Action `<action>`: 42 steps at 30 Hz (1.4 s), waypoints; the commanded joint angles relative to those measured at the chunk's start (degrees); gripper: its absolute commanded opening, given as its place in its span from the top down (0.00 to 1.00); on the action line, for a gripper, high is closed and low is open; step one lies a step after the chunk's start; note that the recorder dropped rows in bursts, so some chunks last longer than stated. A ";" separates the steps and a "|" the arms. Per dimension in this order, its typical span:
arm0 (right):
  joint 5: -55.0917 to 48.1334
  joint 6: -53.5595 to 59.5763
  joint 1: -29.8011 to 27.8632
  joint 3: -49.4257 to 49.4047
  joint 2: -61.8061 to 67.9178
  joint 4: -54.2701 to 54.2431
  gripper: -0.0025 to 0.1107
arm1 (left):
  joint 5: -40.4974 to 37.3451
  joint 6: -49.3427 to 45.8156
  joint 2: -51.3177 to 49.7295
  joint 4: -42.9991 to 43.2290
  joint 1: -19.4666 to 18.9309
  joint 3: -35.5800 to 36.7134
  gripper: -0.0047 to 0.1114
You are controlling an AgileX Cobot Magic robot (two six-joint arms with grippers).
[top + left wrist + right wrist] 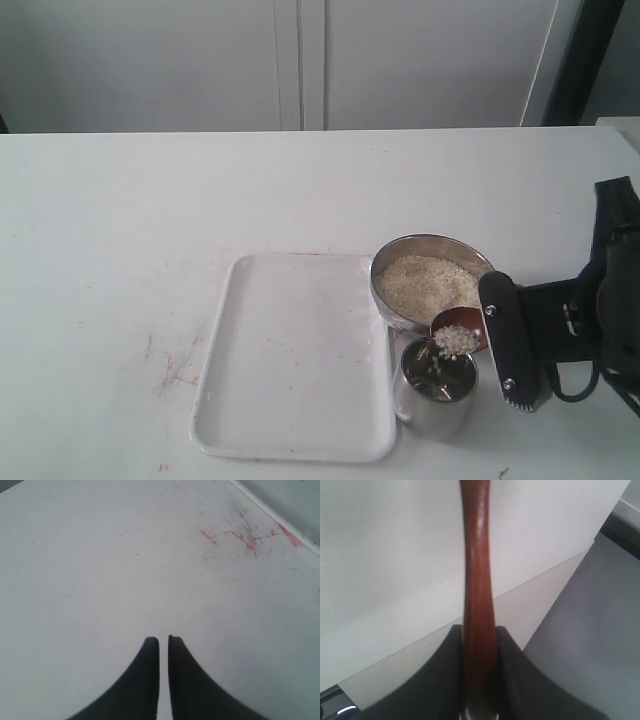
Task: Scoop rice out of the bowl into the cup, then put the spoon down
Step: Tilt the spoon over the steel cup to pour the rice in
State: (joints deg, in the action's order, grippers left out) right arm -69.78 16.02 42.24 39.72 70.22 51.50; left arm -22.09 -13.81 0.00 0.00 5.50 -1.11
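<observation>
The steel bowl (398,312) holds a mass of whitish rice (428,282) and stands right of the tray. Just in front of it is the steel cup (438,392), with a few grains inside. The wooden spoon (460,330) hovers over the cup's far rim, its scoop heaped with rice and tipped toward the cup. My right gripper (503,345) is shut on the spoon's handle (477,575), which runs out between the black fingers (445,670). My left gripper (163,639) is partly open and empty over bare white table; it does not appear in the exterior view.
A white rectangular tray (290,360) lies left of the bowl and cup. Red scribble marks (170,365) stain the table left of the tray. The right arm's black body (600,300) fills the right edge. A steel edge (335,707) shows in the right wrist view.
</observation>
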 commanded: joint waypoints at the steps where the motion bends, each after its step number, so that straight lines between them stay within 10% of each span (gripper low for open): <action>1: -0.18 2.24 0.11 -0.17 -0.01 2.82 0.98 | -2.80 0.33 0.00 -0.32 0.42 0.52 0.84; 42: 2.70 8.34 0.11 -0.17 0.85 9.73 0.98 | -2.80 0.33 0.00 -0.32 0.42 0.52 0.84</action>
State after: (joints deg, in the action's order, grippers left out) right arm -66.95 23.51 42.24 39.72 71.06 60.19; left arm -22.09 -13.81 0.00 0.00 5.50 -1.11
